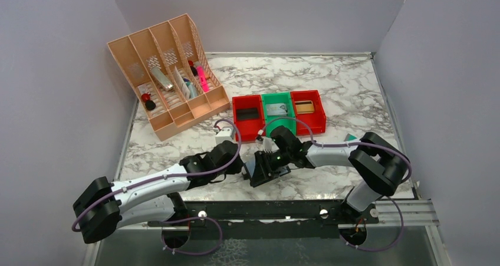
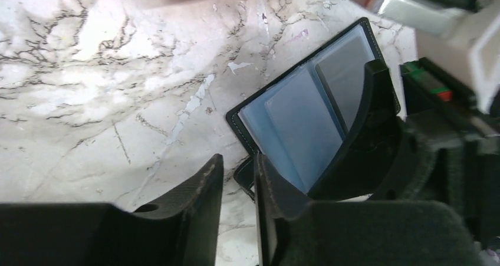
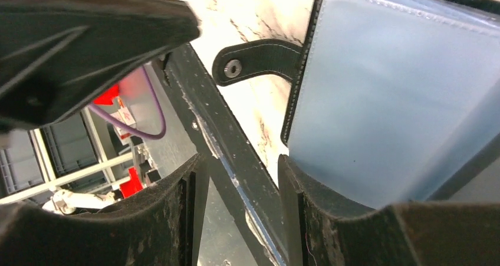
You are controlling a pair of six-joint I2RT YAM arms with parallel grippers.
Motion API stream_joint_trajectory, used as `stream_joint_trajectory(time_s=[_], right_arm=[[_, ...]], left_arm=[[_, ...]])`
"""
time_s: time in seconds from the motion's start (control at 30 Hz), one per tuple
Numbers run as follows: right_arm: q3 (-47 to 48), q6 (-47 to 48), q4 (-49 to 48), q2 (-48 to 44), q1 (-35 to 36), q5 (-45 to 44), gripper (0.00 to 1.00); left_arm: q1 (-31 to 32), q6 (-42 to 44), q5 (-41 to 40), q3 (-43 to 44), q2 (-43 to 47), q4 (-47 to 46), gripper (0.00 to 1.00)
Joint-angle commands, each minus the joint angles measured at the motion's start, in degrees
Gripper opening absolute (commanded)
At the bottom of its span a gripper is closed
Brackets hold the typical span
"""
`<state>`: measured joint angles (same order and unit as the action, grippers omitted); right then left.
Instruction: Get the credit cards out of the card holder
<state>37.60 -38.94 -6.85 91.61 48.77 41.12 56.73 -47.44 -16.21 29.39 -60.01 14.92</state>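
The black card holder lies open on the marble near the front edge, between both grippers. In the left wrist view its grey-blue panels face up, and a darker grey credit card shows in the far pocket. My left gripper is open by a narrow gap at the holder's near corner, with marble and the holder's tab and panels beyond its tips. My right gripper is open; one of its fingers lies over the panel, and the snap tab sticks out beside it.
A row of red, green and red bins stands behind the holder with flat things in them. A peach desk organiser fills the back left. A small teal block lies at the right. The table's front edge and its rail run close by.
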Motion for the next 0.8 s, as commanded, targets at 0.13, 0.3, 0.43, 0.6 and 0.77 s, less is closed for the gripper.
stream_joint_trajectory(time_s=[0.13, 0.3, 0.43, 0.6, 0.77], right_arm=[[-0.6, -0.3, 1.0, 0.4, 0.8, -9.5, 0.46], [-1.7, -1.5, 0.8, -2.2, 0.8, -11.8, 0.42], [-2.8, -3.3, 1.2, -0.6, 0.8, -14.6, 0.33], [-7.3, -7.1, -4.4, -1.4, 0.8, -14.9, 0.22], [-10.5, -9.2, -6.5, -4.2, 0.8, -17.0, 0.16]], left_arm=[[0.0, -1.0, -2.4, -0.6, 4.5, 0.7, 0.36], [0.0, 2.7, 0.5, 2.4, 1.7, -3.0, 0.43], [-0.4, 8.2, 2.3, 8.2, -3.6, -6.6, 0.49], [-2.4, 10.2, 8.1, 14.7, -13.9, -7.7, 0.45], [-2.6, 7.5, 14.8, 14.2, -22.5, -12.4, 0.33]])
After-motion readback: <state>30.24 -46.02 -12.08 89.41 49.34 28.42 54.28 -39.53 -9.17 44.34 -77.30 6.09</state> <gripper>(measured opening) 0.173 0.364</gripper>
